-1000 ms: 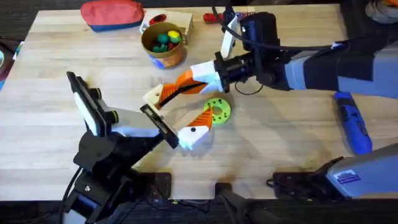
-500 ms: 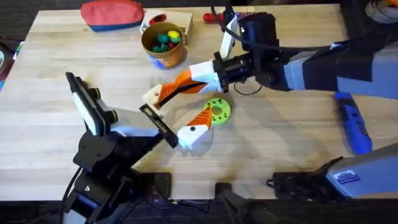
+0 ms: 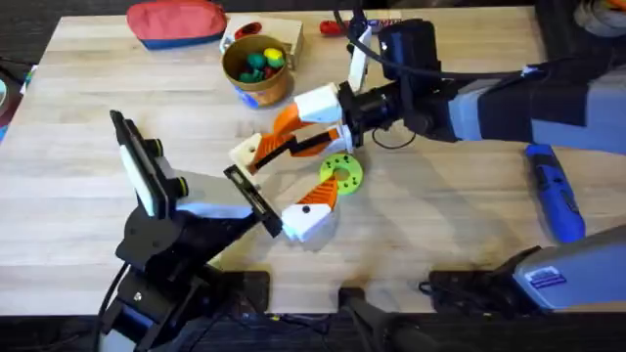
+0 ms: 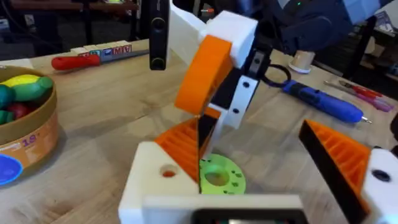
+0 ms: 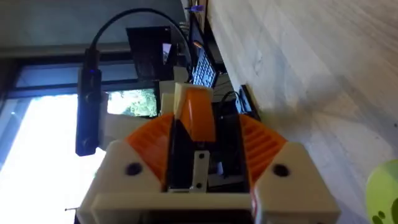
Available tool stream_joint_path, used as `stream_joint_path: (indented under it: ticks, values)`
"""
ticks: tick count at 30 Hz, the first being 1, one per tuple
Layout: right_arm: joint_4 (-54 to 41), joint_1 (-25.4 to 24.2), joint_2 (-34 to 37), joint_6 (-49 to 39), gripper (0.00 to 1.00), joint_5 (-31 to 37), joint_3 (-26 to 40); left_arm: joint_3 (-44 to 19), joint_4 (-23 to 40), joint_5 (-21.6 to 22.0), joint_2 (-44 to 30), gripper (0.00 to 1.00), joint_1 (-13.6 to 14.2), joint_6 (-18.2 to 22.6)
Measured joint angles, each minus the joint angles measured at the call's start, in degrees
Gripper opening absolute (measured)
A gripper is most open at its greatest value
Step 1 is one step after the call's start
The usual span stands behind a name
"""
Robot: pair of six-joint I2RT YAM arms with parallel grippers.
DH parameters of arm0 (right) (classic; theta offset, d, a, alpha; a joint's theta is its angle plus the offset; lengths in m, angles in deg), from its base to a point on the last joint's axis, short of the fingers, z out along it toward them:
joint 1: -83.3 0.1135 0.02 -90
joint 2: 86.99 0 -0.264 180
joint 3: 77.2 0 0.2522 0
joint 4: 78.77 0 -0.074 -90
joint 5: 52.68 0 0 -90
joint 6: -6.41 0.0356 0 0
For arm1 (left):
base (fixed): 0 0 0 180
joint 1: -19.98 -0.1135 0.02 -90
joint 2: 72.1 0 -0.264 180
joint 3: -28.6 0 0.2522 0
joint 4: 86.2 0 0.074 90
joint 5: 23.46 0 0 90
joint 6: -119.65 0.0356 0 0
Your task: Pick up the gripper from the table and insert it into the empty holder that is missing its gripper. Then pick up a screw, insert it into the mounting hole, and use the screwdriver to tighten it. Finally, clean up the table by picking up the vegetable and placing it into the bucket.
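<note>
My right gripper (image 3: 286, 132) (image 5: 199, 127) reaches in from the right and is open and empty, the smooth orange wedge being one of its own fingers. It hangs just over the far finger of my left gripper (image 3: 303, 164) (image 4: 249, 134), the white holder (image 4: 158, 177) with a hole in it. The left gripper is open and wide, with ribbed orange pads (image 4: 339, 155) on both sides. The blue screwdriver (image 3: 553, 200) (image 4: 323, 102) lies at the right. The tan bucket (image 3: 262, 90) (image 4: 31, 146) holds green, yellow and red toy pieces; I cannot tell which is the vegetable. The screw is out of view.
A lime-green ring (image 3: 342, 172) (image 4: 217, 177) lies on the table between the left gripper's fingers. A red pouch (image 3: 176, 22) and a red-handled screwdriver (image 3: 337, 27) (image 4: 74, 61) rest along the far edge. Bare wood lies at the far left and front right.
The right gripper has opened and let go of the orange piece, which stays on the left gripper. The left gripper has shifted slightly to the right.
</note>
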Motion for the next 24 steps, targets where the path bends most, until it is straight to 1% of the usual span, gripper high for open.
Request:
stream_joint_path:
  ticks: [2, 3, 4, 9, 13, 16, 19, 21, 24]
  values:
    - [-0.03, 0.00, 0.00, 0.08, 0.901, -0.19, 0.02, 0.00, 0.00, -0.19, 0.00, 0.988, 0.00, 0.15]
    - [0.00, -0.02, 0.00, 0.06, 0.960, -0.22, 0.00, 0.00, 0.00, -0.22, 0.00, 0.987, 0.00, 0.17]
    - [0.00, -0.02, 0.00, -0.02, 0.981, -0.21, 0.00, 0.00, 0.00, -0.23, 0.00, 0.988, 0.00, 0.17]
    - [-0.04, -1.50, 0.00, -1.70, 0.991, 0.08, 0.00, 0.00, 0.00, -0.25, 0.00, 0.987, 0.00, 0.19]
    - [-0.21, -5.94, 0.00, -5.34, 0.992, 1.67, 0.09, 0.00, 0.00, -0.23, 0.00, 0.987, 0.00, 0.17]
    - [-1.87, -9.60, 0.00, -8.52, 0.992, 3.53, 1.40, 0.00, -0.01, -0.23, 0.00, 0.987, 0.00, 0.18]
    - [-8.80, -12.81, -0.19, -13.94, 0.992, 6.49, 4.29, 0.00, -0.02, -0.23, 0.00, 0.988, 0.00, 0.20]
    - [-17.26, -14.23, -1.40, -18.81, 0.993, 9.47, 5.92, 0.00, 0.00, -0.23, 0.00, 0.987, 0.00, 0.20]
    - [-32.86, -15.04, -4.97, -28.60, 0.992, 16.58, 7.94, 0.00, 0.00, -0.23, 0.00, 0.987, 0.00, 0.20]
